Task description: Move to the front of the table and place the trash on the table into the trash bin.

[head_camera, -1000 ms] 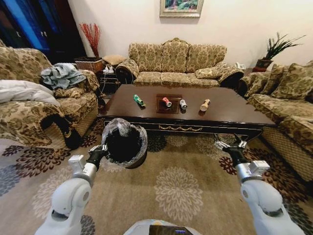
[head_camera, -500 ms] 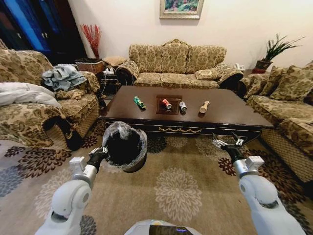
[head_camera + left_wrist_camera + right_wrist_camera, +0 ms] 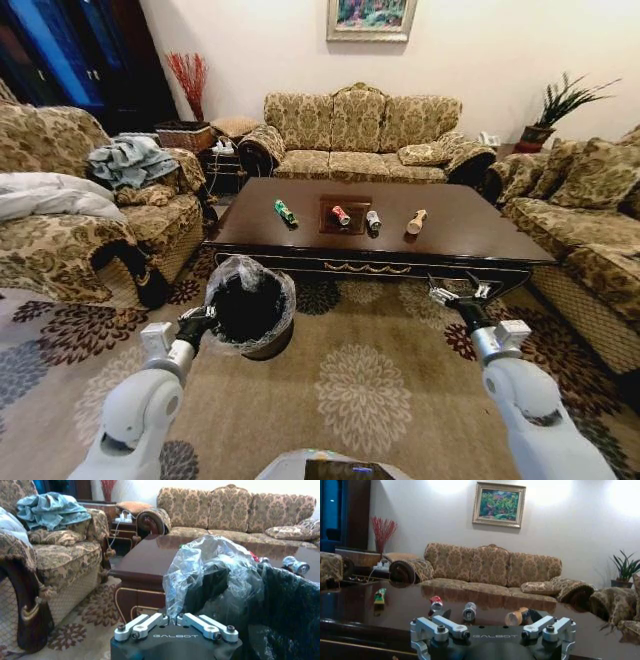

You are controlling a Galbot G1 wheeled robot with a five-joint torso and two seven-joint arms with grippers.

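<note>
Ahead, table (image 3: pixel 470 235) bears trash (image 3: pixel 374 220) — left tool (image 3: pixel 205 318) pinches trash bin (image 3: pixel 250 305).

Floral three-seat sofa (image 3: pixel 362 130) sitting against back wall under framed painting (image 3: pixel 371 18). Teal cloth (image 3: pixel 131 160) lying on left armchair (image 3: pixel 95 225). Potted plant (image 3: pixel 560 105) standing far right; floral rug (image 3: pixel 365 385) covering floor.

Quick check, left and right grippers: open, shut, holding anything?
Left gripper: shut on the trash bin liner, carrying the bin.
Right gripper: open, holding nothing.
</note>
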